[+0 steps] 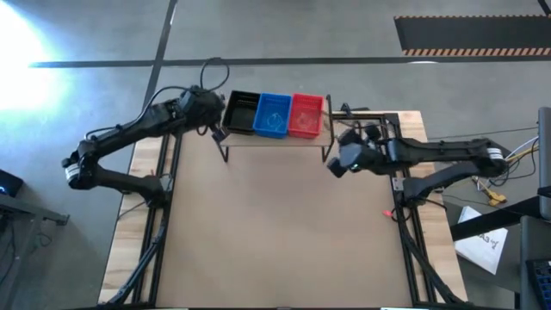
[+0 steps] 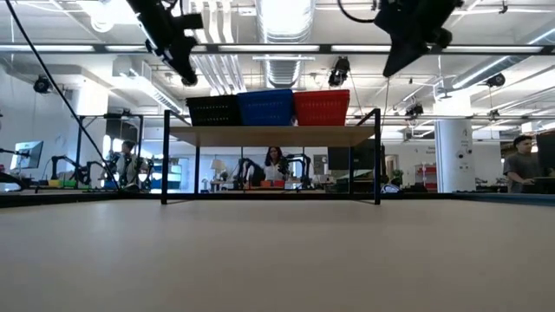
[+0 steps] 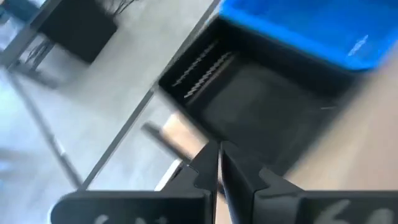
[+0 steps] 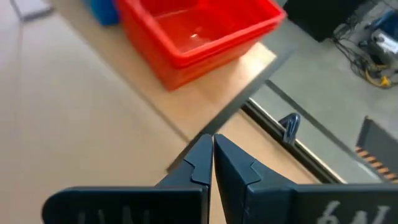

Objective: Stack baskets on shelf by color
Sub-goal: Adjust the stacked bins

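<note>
A black basket stack [image 1: 242, 113], a blue one [image 1: 273, 114] and a red one [image 1: 306, 115] stand side by side on the light-wood shelf [image 1: 275, 138] at the table's far edge. In the low view the black [image 2: 214, 110], blue [image 2: 265, 107] and red [image 2: 322, 107] baskets rest on the shelf's plank [image 2: 270, 135]. My left gripper [image 1: 215, 131] hovers just left of the black basket [image 3: 249, 112], shut and empty [image 3: 219, 163]. My right gripper [image 1: 334, 165] hangs off the shelf's right end, near the red basket [image 4: 199, 34], shut and empty [image 4: 212, 155].
The brown table top [image 1: 275, 232] stretches wide and bare in front of the shelf. Black frame rails [image 1: 405, 215] run along both table sides. People and other work stations [image 2: 520, 169] show in the room beyond the table.
</note>
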